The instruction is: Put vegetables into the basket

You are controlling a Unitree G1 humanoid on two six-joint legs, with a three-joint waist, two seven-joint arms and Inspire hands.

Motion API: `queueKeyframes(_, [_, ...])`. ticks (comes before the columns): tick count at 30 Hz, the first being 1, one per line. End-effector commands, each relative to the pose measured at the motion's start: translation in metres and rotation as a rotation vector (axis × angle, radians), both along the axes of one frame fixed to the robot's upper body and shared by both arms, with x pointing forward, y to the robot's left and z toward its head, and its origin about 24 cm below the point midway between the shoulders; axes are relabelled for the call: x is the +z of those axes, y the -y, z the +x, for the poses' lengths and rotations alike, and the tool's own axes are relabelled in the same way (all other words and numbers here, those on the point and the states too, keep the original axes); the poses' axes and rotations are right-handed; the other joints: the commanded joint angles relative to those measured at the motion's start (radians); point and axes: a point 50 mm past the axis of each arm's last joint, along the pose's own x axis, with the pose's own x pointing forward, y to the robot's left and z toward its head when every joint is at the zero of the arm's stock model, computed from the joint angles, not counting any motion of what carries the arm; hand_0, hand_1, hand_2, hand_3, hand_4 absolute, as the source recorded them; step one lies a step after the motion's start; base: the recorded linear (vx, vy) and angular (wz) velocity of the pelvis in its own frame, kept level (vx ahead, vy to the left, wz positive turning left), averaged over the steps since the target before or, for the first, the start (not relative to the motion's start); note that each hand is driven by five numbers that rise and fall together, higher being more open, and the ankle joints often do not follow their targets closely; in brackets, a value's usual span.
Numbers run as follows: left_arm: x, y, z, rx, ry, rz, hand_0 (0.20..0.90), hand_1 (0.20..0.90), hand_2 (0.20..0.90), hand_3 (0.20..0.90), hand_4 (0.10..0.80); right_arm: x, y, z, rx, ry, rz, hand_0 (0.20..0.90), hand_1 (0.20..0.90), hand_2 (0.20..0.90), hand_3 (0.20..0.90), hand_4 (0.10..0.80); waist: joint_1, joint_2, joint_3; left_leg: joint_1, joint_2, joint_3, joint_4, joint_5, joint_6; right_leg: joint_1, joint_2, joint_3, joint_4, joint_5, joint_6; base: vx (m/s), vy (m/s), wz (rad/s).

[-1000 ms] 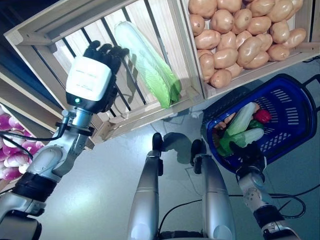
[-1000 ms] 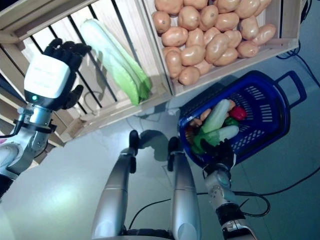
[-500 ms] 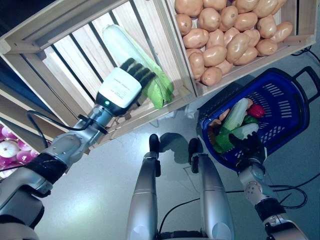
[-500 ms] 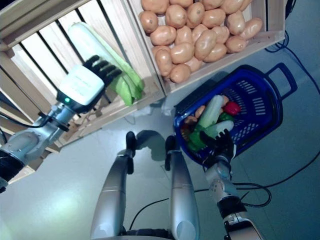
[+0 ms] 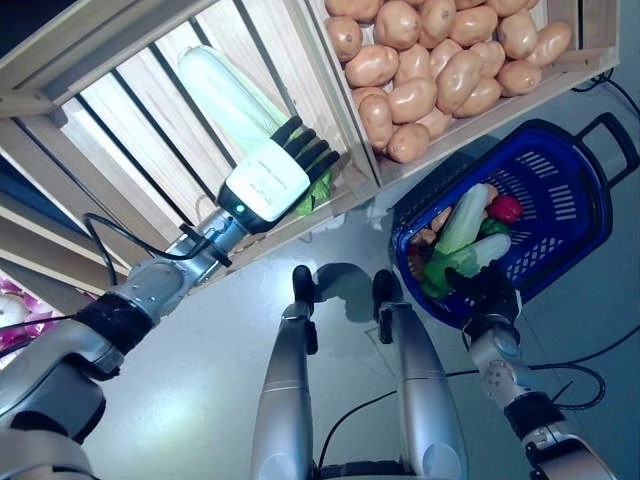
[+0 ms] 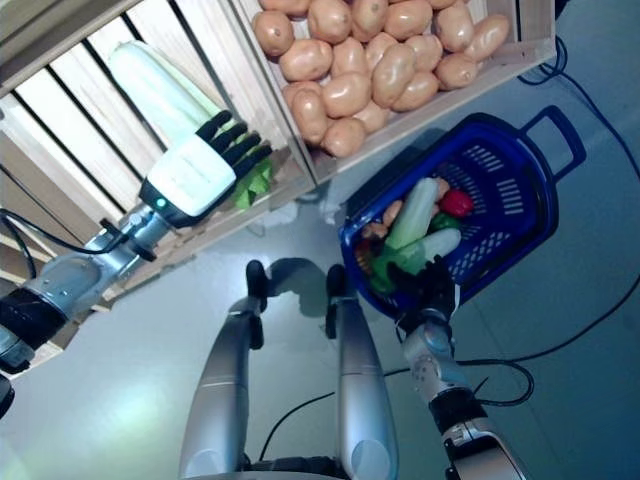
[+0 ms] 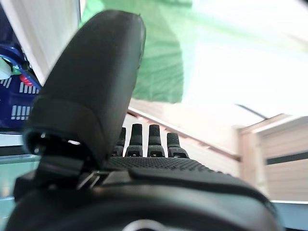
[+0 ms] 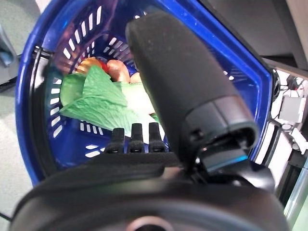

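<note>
A long pale-green cabbage point(image 5: 228, 85) lies in a slatted wooden crate point(image 5: 120, 120). My left hand point(image 5: 277, 180) lies over its leafy lower end, fingers straight and open; the left wrist view shows the green leaf point(image 7: 161, 62) just past the fingers point(image 7: 155, 139). The blue basket point(image 5: 588, 232) stands at the right, holding two similar cabbages point(image 5: 466, 216), a red pepper point(image 5: 506, 208) and other vegetables. My right hand point(image 5: 487, 292) is at the basket's near rim point(image 8: 234, 65), its fingers point(image 8: 136, 137) straight over the edge and its thumb up.
A second wooden crate full of potatoes point(image 5: 440, 60) adjoins the cabbage crate on the right, just above the basket. Purple onions point(image 5: 10, 308) show at the far left edge. Grey floor lies below the crates.
My left hand has swung right and down along the cabbage, from the crate's slats onto its leafy end. The camera has shifted. The right hand stays at the basket's rim.
</note>
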Motion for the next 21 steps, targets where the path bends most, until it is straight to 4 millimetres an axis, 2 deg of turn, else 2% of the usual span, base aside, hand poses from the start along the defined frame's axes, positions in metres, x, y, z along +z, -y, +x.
queueKeyframes(1, [0.052, 0.011, 0.001, -0.102, 0.280, -0.044, 0.900, 0.900, 0.900, 0.900, 0.800, 0.023, 0.014, 0.004, -0.033, 0.077, -0.107, 0.900, 0.900, 0.900, 0.900, 0.800, -0.015, 0.016, -0.004, -0.014, -0.011, 0.066, 0.023, -0.021, 0.037, 0.038, 0.009, -0.006, -0.133, 0.157, 0.018, 0.000, 0.028, -0.05])
queueKeyframes(13, [0.058, 0.006, 0.014, -0.020, 0.279, -0.027, 0.900, 0.900, 0.900, 0.900, 0.800, 0.023, 0.010, 0.005, -0.019, 0.079, -0.107, 0.900, 0.900, 0.900, 0.900, 0.800, -0.035, 0.010, -0.004, -0.020, -0.017, 0.072, 0.028, -0.032, 0.041, 0.021, 0.018, 0.010, -0.134, 0.159, 0.018, 0.008, 0.011, -0.05])
queueKeyframes(21, [0.054, 0.001, 0.021, 0.041, 0.237, -0.032, 0.900, 0.900, 0.900, 0.900, 0.800, 0.024, 0.007, 0.007, -0.018, 0.078, -0.109, 0.900, 0.900, 0.900, 0.900, 0.800, -0.041, 0.008, -0.004, -0.013, -0.018, 0.075, 0.018, -0.035, 0.041, 0.026, 0.018, 0.013, -0.147, 0.161, 0.018, 0.003, 0.004, -0.01])
